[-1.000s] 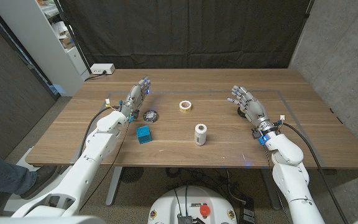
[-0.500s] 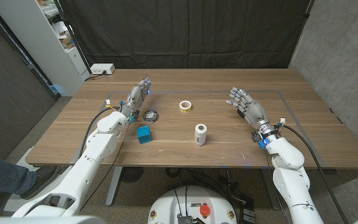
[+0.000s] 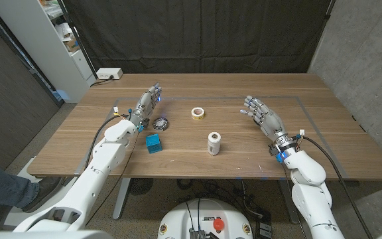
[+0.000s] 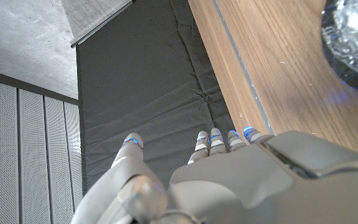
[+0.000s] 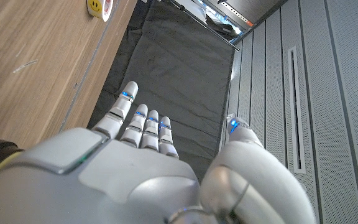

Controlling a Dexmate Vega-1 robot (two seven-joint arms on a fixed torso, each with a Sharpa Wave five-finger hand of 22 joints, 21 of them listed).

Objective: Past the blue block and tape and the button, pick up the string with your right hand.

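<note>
1. Since the earlier frame, the right hand point(image 3: 262, 113) has been drawn slightly back and inward; it holds nothing, fingers apart.
2. The string point(image 3: 213, 143), an upright spool, stands mid-table, inward and nearer the robot than that hand.
3. The left hand point(image 3: 146, 104), also empty with fingers extended, is farther off.

Even overhead light, soft shadows; head view sharp, wrist views blurred up close.

We are in what looks like a lab or test room: a wooden desk point(image 3: 244, 149) stands against a black curtain point(image 3: 197, 36), with bare concrete wall point(image 3: 363, 53) on one side, a white shelf unit point(image 3: 58, 40) of supplies on the other, and a power strip point(image 3: 109, 74) on the desk's far corner.
</note>
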